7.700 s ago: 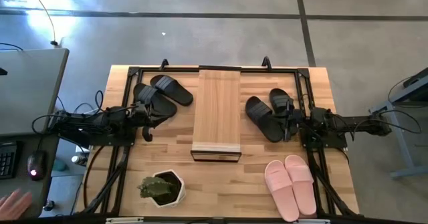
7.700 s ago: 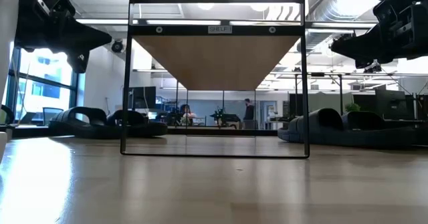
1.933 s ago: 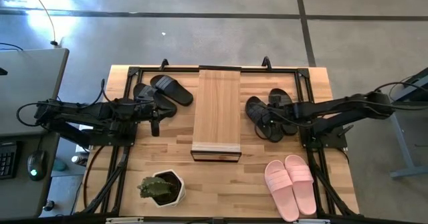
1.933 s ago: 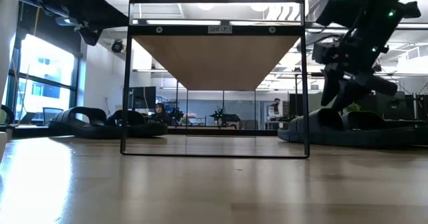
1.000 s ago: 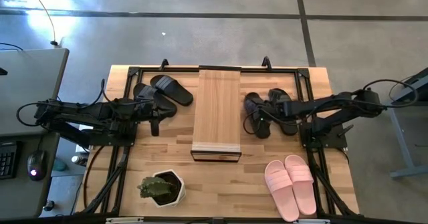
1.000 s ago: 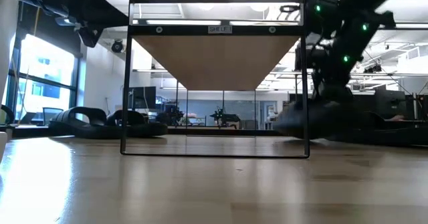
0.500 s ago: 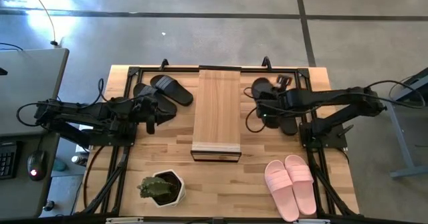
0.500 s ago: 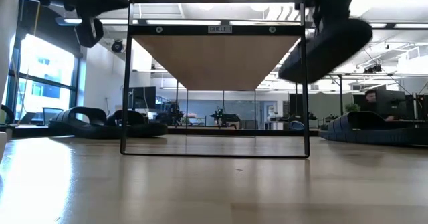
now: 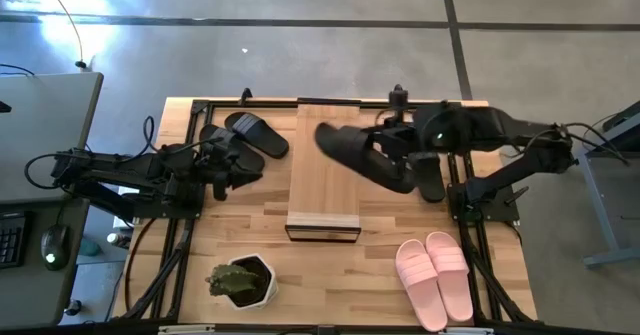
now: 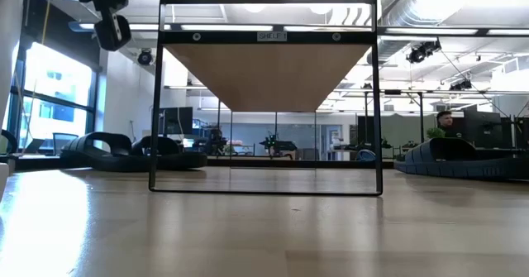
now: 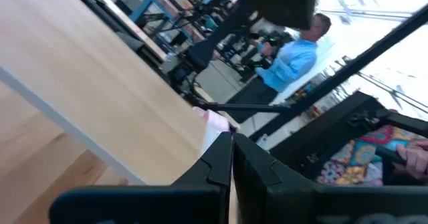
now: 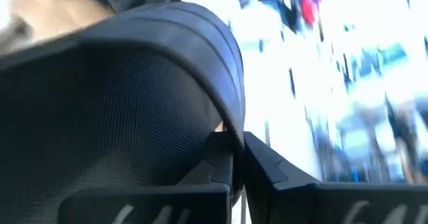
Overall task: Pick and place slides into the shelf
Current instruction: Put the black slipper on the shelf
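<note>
I am carrying a black slide, lifted off the bench moments ago, in my right hand, clamped on it above the shelf; placing comes next. My left hand is waiting shut.

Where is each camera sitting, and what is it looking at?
High: above, looking down at the table; both arms; right gripper holds a black slide over the shelf.
Low: table height, looking through the shelf; left gripper up top.
Left wrist: sees its shut gripper.
Right wrist: gripper on the slide.
High and low share the shelf.
</note>
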Action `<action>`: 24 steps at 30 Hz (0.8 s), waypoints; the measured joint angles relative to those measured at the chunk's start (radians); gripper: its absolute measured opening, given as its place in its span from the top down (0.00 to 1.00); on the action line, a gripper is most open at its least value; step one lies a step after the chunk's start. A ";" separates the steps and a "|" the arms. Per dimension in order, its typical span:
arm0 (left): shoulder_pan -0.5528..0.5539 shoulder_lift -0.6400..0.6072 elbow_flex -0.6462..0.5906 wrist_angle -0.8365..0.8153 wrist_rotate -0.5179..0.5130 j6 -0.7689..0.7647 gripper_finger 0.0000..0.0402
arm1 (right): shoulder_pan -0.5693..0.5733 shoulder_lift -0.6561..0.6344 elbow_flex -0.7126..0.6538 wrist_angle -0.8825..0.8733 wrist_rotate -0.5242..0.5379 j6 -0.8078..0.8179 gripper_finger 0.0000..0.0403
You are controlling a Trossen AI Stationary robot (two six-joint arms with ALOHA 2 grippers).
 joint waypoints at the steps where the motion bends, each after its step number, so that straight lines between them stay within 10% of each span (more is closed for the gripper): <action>1: 0.000 0.000 0.000 0.011 0.010 0.000 0.99 | -0.009 0.000 0.001 0.035 -0.056 -0.051 1.00; 14: 0.000 0.000 0.000 0.051 0.013 0.001 0.99 | -0.133 0.219 -0.061 0.163 -0.396 -0.461 1.00; 24: 0.000 0.000 0.000 0.050 0.010 0.002 0.99 | -0.120 0.389 -0.062 0.175 -0.289 -0.637 1.00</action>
